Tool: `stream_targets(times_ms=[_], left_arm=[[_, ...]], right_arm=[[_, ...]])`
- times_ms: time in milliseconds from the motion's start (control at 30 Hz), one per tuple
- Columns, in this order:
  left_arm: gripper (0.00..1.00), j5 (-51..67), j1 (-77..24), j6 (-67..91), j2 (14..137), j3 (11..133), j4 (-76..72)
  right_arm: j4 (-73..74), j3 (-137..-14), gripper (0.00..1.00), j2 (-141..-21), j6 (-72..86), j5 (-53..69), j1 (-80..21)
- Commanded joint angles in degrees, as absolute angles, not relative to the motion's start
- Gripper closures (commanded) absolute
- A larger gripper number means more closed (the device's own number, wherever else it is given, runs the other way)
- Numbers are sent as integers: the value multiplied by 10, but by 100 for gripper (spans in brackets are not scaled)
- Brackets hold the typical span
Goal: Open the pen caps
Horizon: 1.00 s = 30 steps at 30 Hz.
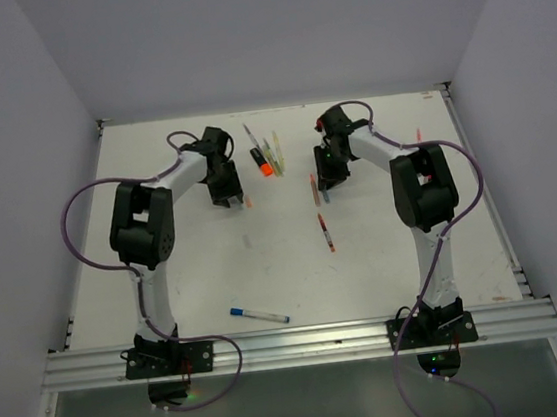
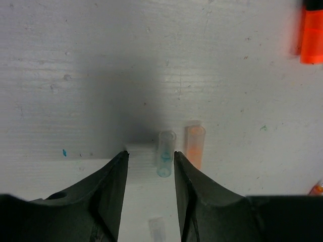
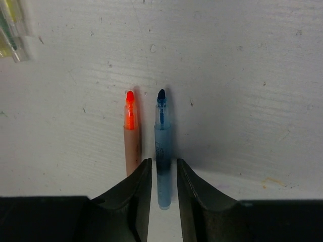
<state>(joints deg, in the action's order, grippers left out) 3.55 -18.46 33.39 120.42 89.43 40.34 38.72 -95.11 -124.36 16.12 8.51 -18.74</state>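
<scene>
White table [image 1: 185, 269], metal rail [image 1: 304, 344] at its near edge, orange pen body [image 3: 131, 138] beside blue pen body [image 3: 162, 151]

Small clear blue-tinted pen cap [image 2: 166, 153]: glossy translucent plastic.
Small orange pen cap [image 2: 195, 146]: frosted translucent plastic.
White table top [image 2: 101, 75]: matt, scuffed, faintly ridged.

Left arm [image 1: 153, 293] & right arm [image 1: 430, 252]: white links, black joint housings. Purple cable [image 1: 67, 227] loops along each, base to just behind the end effector. Black base plates [image 1: 155, 358], each w/ green LED [image 1: 190, 395]. Left end effector [image 2: 150, 154] & right end effector [image 3: 164, 161]: matte black fingers [image 2: 113, 186], wedge-shaped, narrowing twd tips.
</scene>
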Motion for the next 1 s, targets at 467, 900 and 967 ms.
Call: stream_targets(times_ms=[467,900,967], left_arm=[[34,36,-182,364,979,843,389],[34,-109,-178,500,777,782,511],[32,-131,-178,541,752,773,540]], right_arm=[[464,-910,55,-1006,120,70,-252],[379,-682,53,-903,123,246,-547],[378,-686,53,-920,111,245,-575]])
